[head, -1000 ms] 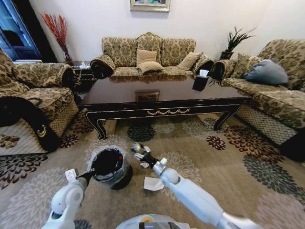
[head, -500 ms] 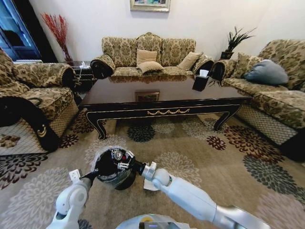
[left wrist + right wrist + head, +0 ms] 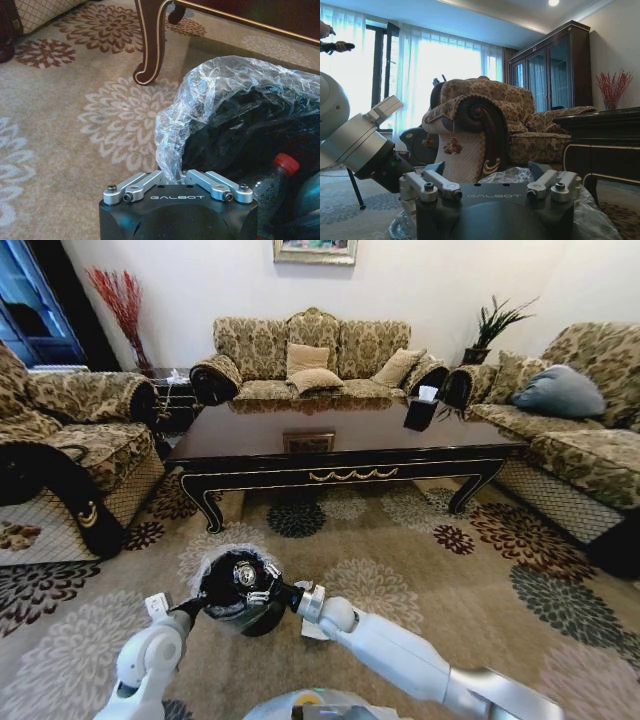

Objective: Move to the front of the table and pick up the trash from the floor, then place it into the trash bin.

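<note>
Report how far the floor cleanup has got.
Done: the robot faces the table, and a red-capped bottle lies inside the trash bin. In hand: the right end effector sits open over the bin's mouth while the left end effector grips the liner. Left: a white napkin lies on the carpet beside the bin.

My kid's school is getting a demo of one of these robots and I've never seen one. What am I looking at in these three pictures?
A wheeled robot with two arms is tidying a living room. The head view looks down from its head: the right gripper hangs over the trash bin, and the left gripper grips the bin's plastic liner. A white napkin lies on the carpet beside the bin, in front of the table. The left wrist view, from that arm's camera, shows a red-capped bottle inside the bin. The right wrist view looks sideways across the room, its gripper open.
</note>
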